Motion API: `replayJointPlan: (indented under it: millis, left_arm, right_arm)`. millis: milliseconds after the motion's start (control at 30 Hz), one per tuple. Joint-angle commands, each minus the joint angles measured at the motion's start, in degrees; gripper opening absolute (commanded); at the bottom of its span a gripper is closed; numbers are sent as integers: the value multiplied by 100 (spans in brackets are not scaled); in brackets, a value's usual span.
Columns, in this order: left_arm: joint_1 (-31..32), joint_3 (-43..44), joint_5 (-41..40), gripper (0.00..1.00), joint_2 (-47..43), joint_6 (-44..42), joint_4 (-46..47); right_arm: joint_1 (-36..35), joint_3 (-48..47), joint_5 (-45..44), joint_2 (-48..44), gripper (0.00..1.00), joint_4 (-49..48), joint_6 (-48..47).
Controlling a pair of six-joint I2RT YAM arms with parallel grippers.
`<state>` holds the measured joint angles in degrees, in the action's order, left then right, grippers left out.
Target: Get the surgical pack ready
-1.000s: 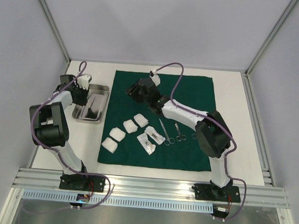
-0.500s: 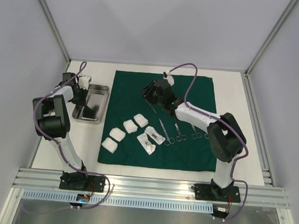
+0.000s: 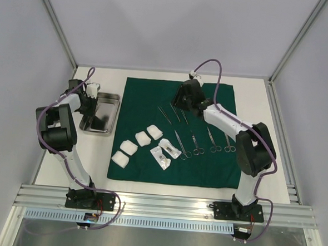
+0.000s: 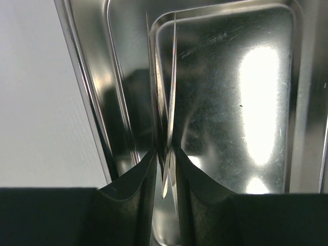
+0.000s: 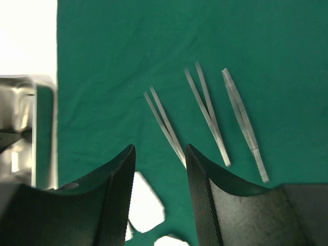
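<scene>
- My left claw (image 4: pixel 165 164) is opening to let go of the tweezers (image 4: pixel 163 102). In the left wrist view their two thin blades run from my fingertips toward 12 o'clock.
- Beneath them is the steel tray (image 4: pixel 266 66). Its shiny floor spreads from 12 to 3 o'clock of that claw.
- The tray's raised rim passes at 10 to 11 o'clock, with the white table (image 4: pixel 41 102) beyond it. I cannot tell whether the blade tips touch the tray floor.
- My right claw (image 5: pixel 159 154) hangs with its fingers spread and nothing between them, above the green cloth (image 5: pixel 118 46).
- In the right wrist view three more pairs lie flat on the cloth, apart from one another. The nearest tweezers (image 5: pixel 165 123) are at 12 o'clock, their near end just ahead of my finger gap.
- The middle tweezers (image 5: pixel 207 114) lie at 1 o'clock and the outer tweezers (image 5: pixel 245 123) at 2 o'clock.
- A corner of the tray shows at 9 o'clock of that claw, just off the cloth's edge.
- In the top view, four ring-handled instruments (image 3: pixel 196 143) lie in a row at 5 to 6 o'clock of my right claw.
- Two white packets (image 3: pixel 165 152) sit at about 6 o'clock, and four gauze squares (image 3: pixel 143 138) run in a slanting line at 7 o'clock.
- From 9 to 11 o'clock of the right claw the cloth is uncovered. Its far edge lies near at 12 o'clock, and a strip of table runs past its 3 o'clock edge.
</scene>
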<state>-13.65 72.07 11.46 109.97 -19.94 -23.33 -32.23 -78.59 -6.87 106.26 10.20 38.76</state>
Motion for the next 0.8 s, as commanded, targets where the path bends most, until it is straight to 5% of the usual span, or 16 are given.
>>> replayJointPlan:
  millis: [0,433,767]
  left_arm:
    - [-15,61,-13,32,77,43,-383]
    - [-15,158,304,38,-292,210,-602]
    - [-24,184,664,40,-749,70,-1024]
  right_arm:
    - [155,-586,37,175,47,789,-896]
    - [410,-2379,186,1765,47,2372,-2021]
    - [419,-2662,-33,2267,43,2619,-2320]
